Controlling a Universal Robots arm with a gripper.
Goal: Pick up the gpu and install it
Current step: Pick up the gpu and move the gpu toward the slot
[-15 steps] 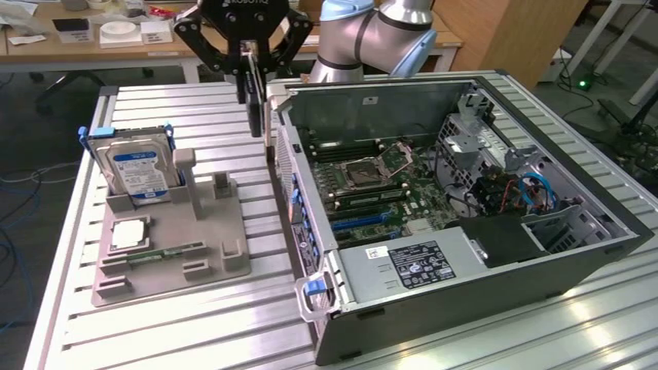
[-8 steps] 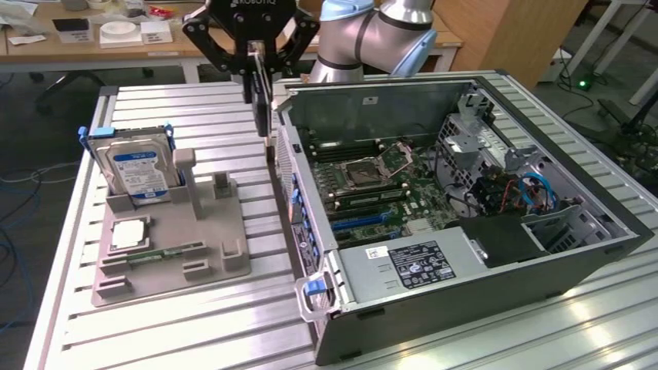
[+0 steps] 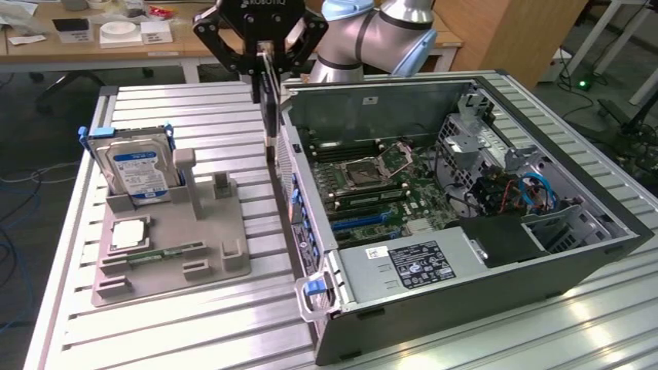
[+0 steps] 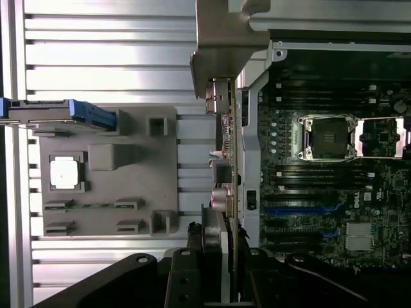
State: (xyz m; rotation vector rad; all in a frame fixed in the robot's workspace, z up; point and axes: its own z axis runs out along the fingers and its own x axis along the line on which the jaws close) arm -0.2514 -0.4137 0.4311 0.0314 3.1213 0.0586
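Fingers (image 3: 253,68) partly closed, clamped from both sides on the top edge of the gpu (image 3: 270,116). The card hangs edge-on and upright in the air, over the strip of desk (image 3: 206,324) between the grey holder (image 3: 196,239) and the open computer case (image 3: 463,301). It is just beside the case's near wall; whether it touches that wall cannot be told.

Risks, as judged from here:
- The card sits very close to the sheet-metal wall. A small sideways drift could knock its lower end or its metal bracket (image 4: 225,45) against the rim.
- The grip is on a thin, smooth board edge. A bump could swing or slip the card in the fingers, leaving it tilted for the slot.
- The blue slot (image 3: 360,220) on the motherboard (image 3: 381,193) is narrow. A skewed card would press on the connector or on nearby parts instead of seating.

Materials and shapes: the gpu is a thin, flat, rigid board, with small connectors along the side that faces the holder and a bent silver bracket at one end. The case is a folded grey steel box, hard-edged and perforated in places. The desk is ribbed aluminium with long grooves. The holder is matte grey moulded plastic with pockets. It carries an upright hard drive (image 3: 139,166) with a blue-and-white label, a square processor (image 3: 129,231) and a slim green memory stick (image 3: 169,250).
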